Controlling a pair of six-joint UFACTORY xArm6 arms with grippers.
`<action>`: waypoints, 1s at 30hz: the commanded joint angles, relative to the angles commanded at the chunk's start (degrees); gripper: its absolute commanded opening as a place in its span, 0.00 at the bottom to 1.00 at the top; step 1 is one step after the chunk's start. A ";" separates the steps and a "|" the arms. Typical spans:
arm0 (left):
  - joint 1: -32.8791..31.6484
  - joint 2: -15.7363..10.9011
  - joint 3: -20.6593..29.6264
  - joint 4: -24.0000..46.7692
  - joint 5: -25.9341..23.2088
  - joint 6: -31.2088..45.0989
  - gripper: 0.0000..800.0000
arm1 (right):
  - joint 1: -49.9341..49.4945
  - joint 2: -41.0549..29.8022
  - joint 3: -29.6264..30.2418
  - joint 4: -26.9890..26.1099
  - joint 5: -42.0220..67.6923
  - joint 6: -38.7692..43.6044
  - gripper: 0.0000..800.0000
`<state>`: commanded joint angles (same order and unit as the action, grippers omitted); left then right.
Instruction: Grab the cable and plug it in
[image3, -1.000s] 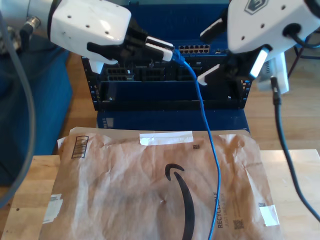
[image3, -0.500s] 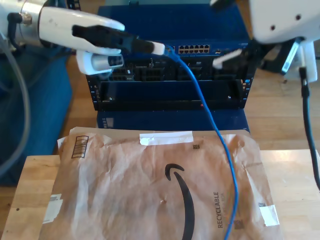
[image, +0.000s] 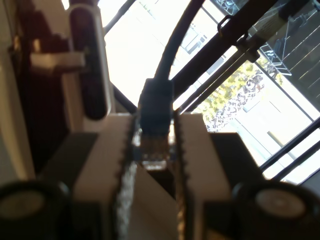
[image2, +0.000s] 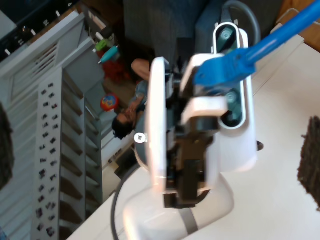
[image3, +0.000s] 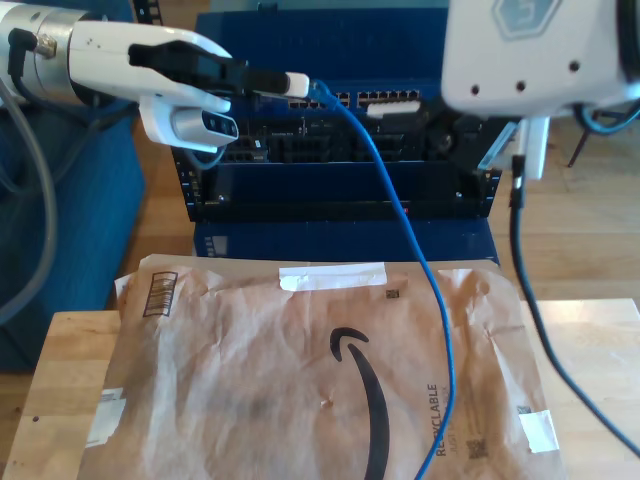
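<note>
The blue cable (image3: 421, 262) hangs from my first gripper (image3: 297, 84), crosses the brown mailer and leaves the exterior view's lower edge. My first gripper, at the exterior view's upper left, is shut on the cable's clear plug (image: 153, 149), and the cable's boot (image: 156, 107) sticks out past the fingers. The plug end (image2: 220, 70) also appears in the second wrist view, pinched by the first gripper. My second gripper (image2: 157, 150) faces it, open, with its dark pads (image2: 311, 162) far apart. One white finger (image3: 393, 108) of it shows under the arm at the exterior view's upper right.
A blue rack (image3: 340, 195) stands behind the wooden table (image3: 590, 350), with a row of ports (image3: 390, 98) along its top unit. A brown paper mailer (image3: 260, 370) covers most of the table. A dark grey arm cable (image3: 522, 270) hangs at the exterior view's right. A person (image2: 125, 127) sits in the background.
My first gripper has carried the plug toward the exterior view's left and slightly up. The second arm has swung toward the exterior view's left, and now covers the upper right.
</note>
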<state>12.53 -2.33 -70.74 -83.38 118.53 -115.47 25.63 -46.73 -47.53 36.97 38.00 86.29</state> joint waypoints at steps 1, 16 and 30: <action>0.00 0.00 0.00 -0.35 0.44 -0.09 0.01 | 0.35 -0.97 1.32 0.00 -0.70 0.00 1.00; 0.00 1.49 0.09 -2.29 5.19 -0.26 0.01 | 5.01 -4.40 4.57 0.09 -6.68 -0.62 1.00; 0.00 2.46 0.44 -4.75 7.38 -1.49 0.02 | 8.97 -1.58 5.54 0.18 -11.52 -3.34 0.74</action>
<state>12.53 0.13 -70.30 -88.13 125.91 -116.97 34.59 -48.31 -41.99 37.14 26.48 82.95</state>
